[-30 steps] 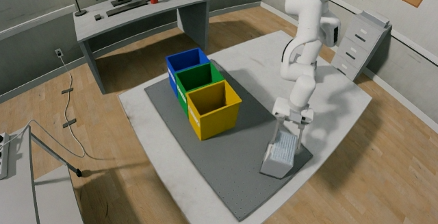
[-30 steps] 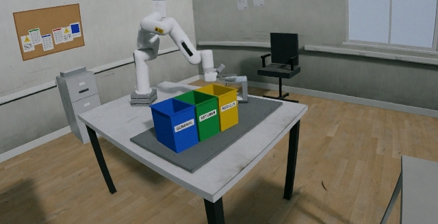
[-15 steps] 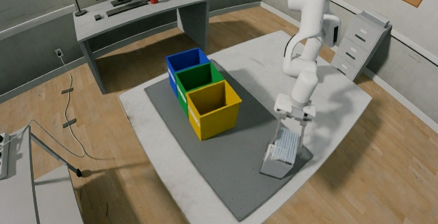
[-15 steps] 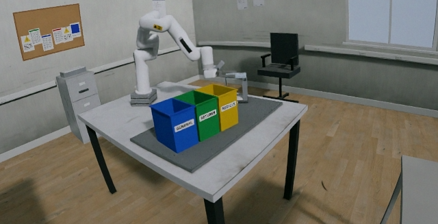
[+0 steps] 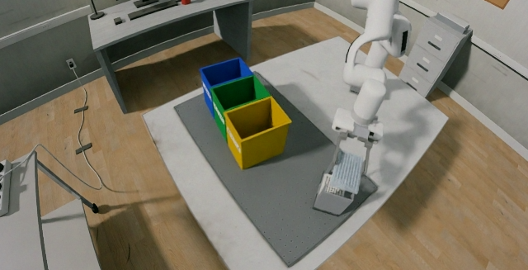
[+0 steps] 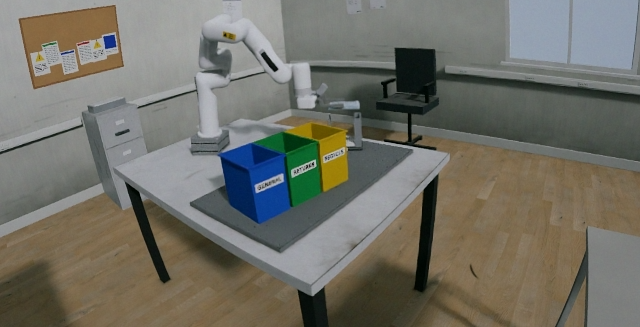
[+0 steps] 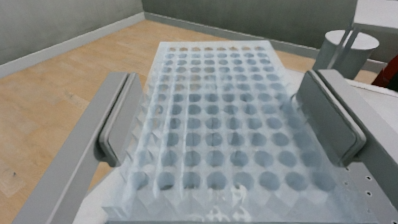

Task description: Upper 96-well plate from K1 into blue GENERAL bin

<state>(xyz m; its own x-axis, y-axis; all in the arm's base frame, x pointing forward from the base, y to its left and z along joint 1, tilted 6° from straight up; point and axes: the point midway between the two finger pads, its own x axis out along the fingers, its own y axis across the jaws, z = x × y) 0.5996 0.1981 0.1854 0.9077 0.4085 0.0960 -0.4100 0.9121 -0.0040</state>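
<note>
My gripper (image 5: 350,165) (image 6: 346,105) (image 7: 226,120) is shut on the upper plate (image 5: 347,175) (image 7: 215,145), a pale blue, translucent 96-well plate, with one finger along each long side. The plate is above the grey rack K1 (image 5: 333,205) (image 6: 357,129), clear of its top in the exterior view. The lower plate cannot be made out; the upper plate and the rack walls cover the view. The blue bin GENERAL (image 5: 207,97) (image 6: 245,192) stands upright at the far end of the bin row from the rack.
The green bin (image 5: 217,115) (image 6: 306,187) and the yellow bin (image 5: 265,149) (image 6: 334,173) stand upright between the blue bin and the rack, close together in a row. Bins and rack stand on the dark grey mat (image 5: 285,225) (image 6: 280,239).
</note>
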